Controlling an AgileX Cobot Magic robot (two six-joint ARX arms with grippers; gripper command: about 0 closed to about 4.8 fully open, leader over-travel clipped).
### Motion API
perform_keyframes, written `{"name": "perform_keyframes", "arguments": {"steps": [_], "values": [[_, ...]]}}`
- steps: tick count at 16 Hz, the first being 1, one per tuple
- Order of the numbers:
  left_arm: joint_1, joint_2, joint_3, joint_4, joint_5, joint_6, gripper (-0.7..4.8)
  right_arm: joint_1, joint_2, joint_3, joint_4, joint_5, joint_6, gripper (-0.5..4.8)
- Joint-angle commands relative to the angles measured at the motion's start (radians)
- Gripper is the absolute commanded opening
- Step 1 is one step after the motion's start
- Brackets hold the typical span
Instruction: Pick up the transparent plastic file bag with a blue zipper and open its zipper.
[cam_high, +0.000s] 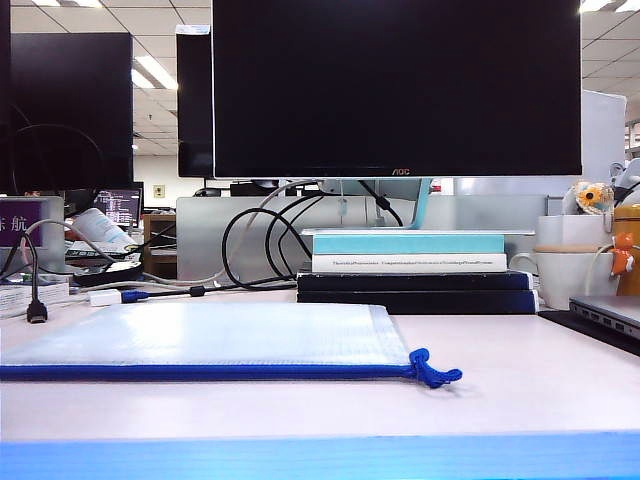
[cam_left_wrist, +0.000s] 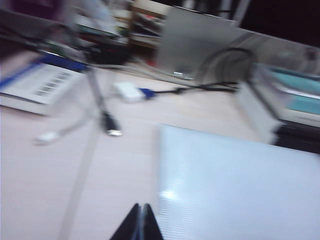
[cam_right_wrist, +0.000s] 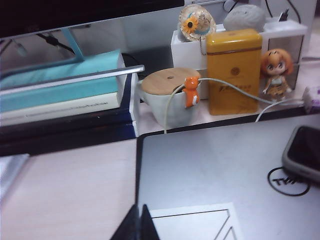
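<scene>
File bag (cam_high: 200, 338) flat on desk (cam_high: 520, 380), books (cam_high: 410, 262) behind, laptop (cam_right_wrist: 220, 175) to right.

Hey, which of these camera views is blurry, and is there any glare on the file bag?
Left wrist view: blurred throughout, with a small bright glare spot on the transparent plastic file bag beyond the shut left gripper. Right wrist view: fairly sharp; the shut right gripper hangs over the laptop lid. Exterior view: sharp, no glare on the bag.

Translucent whitish-blue mesh file bag (cam_high: 200, 335) lies flat on desk's left side, w/ dark-blue zipper (cam_high: 200, 371) closed along its near edge, knotted blue cord pull (cam_high: 432, 370) at right end.
</scene>
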Motion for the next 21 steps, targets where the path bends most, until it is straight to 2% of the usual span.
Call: {"name": "perform_keyframes", "arguments": {"steps": [1,5,6,8,9,10,11,14,17,19,20,21], "values": [[-0.001,-0.004,0.007,0.016,0.039,-0.017,0.16,0.000,0.000,-0.004,0.044,-0.002,0.038,-0.06],[0.000,-0.004,0.006,0.050,0.037,-0.026,0.18,0.000,0.000,-0.004,0.070,0.000,0.037,-0.06],[0.000,-0.004,0.007,0.109,0.053,-0.103,0.18,0.001,0.000,-0.004,0.074,-0.004,0.046,-0.06],[-0.001,-0.004,0.012,0.193,0.111,-0.183,0.15,0.001,0.000,0.004,0.093,-0.029,0.103,-0.06],[0.000,-0.003,0.037,0.156,0.110,-0.222,-0.06,0.001,0.000,0.016,0.116,-0.020,0.180,-0.06],[0.000,-0.003,0.070,0.092,0.096,-0.219,-0.06,-0.002,0.000,0.036,0.141,-0.015,0.237,-0.06],[-0.001,-0.002,0.155,0.002,0.077,-0.142,-0.06,-0.007,0.005,0.097,0.143,-0.013,0.235,-0.06],[-0.001,0.025,0.264,0.014,0.016,-0.085,-0.06,-0.006,0.076,0.191,0.145,0.012,0.232,-0.06],[-0.001,0.084,0.364,0.016,0.010,-0.023,-0.06,-0.006,0.224,0.278,0.147,-0.017,0.207,-0.06],[-0.001,0.170,0.456,0.003,0.010,0.050,-0.06,-0.006,0.397,0.379,0.148,-0.121,0.138,-0.06],[-0.001,0.231,0.505,-0.009,0.010,0.094,-0.06,-0.005,0.483,0.428,0.161,-0.180,0.061,-0.06],[-0.001,0.302,0.549,-0.017,0.011,0.132,-0.06,-0.005,0.597,0.478,0.201,-0.270,-0.091,-0.06]]}}
